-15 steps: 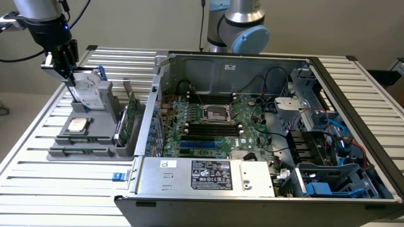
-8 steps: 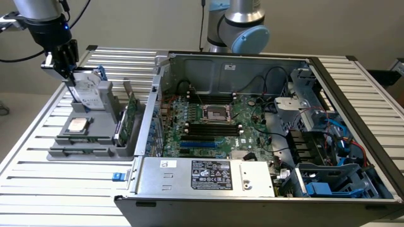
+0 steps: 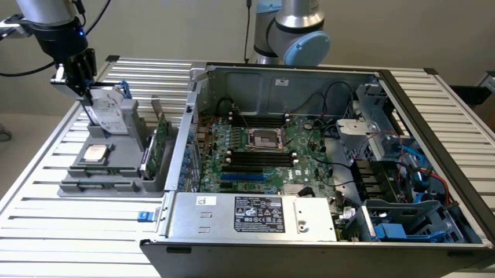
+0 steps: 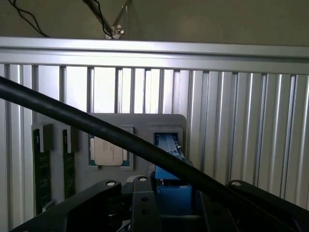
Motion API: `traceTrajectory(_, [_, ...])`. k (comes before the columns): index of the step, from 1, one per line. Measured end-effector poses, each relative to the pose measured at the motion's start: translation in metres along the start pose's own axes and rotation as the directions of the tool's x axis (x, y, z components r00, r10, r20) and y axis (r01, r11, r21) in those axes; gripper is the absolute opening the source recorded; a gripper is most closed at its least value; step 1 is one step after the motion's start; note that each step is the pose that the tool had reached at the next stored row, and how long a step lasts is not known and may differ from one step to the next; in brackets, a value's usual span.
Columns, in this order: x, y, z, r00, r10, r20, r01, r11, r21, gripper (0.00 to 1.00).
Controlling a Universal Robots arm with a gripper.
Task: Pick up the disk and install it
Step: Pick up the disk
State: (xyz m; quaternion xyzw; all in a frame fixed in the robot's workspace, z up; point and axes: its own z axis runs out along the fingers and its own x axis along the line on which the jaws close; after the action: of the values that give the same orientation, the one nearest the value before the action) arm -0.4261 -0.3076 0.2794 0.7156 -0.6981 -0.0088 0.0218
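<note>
A slatted metal table [image 3: 46,231] is carrying everything, and the open computer case [image 3: 270,87] is taking up most of it on the exterior view's right. A grey holder [image 3: 101,188] is sitting beside the case on the exterior view's left. The disk [image 3: 110,113] is standing on edge in the far end of this holder, its white label facing the camera and its blue frame showing along the top; in the wrist view the blue frame [image 4: 169,154] is sitting right under the camera.

The gripper [image 3: 83,95] is reaching down from above and, as far as the views show, is clamping the disk by its upper end, the jaws closing across its thin sides. I cannot tell whether the disk is clear of its slot yet.

The disk is likely stiff and fairly heavy for its size, with smooth metal faces that could be slipping under a light pinch. It is also sensitive to knocks, so the plastic frame and narrow edges are looking like the safer places to hold, not the label face.

A small silver chip [image 3: 94,153] and a green card [image 3: 160,142] are resting in the same holder, nearer the camera.
</note>
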Motion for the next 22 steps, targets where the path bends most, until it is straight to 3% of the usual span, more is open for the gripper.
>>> traceTrajectory(14, [0.0000,0.0001,-0.0006,1.0000,0.000,0.0000,0.000,1.0000,0.0010,0.33])
traceTrajectory(22, [0.0001,0.0003,-0.0058,1.0000,-0.001,-0.0001,0.001,1.0000,0.0006,0.33])
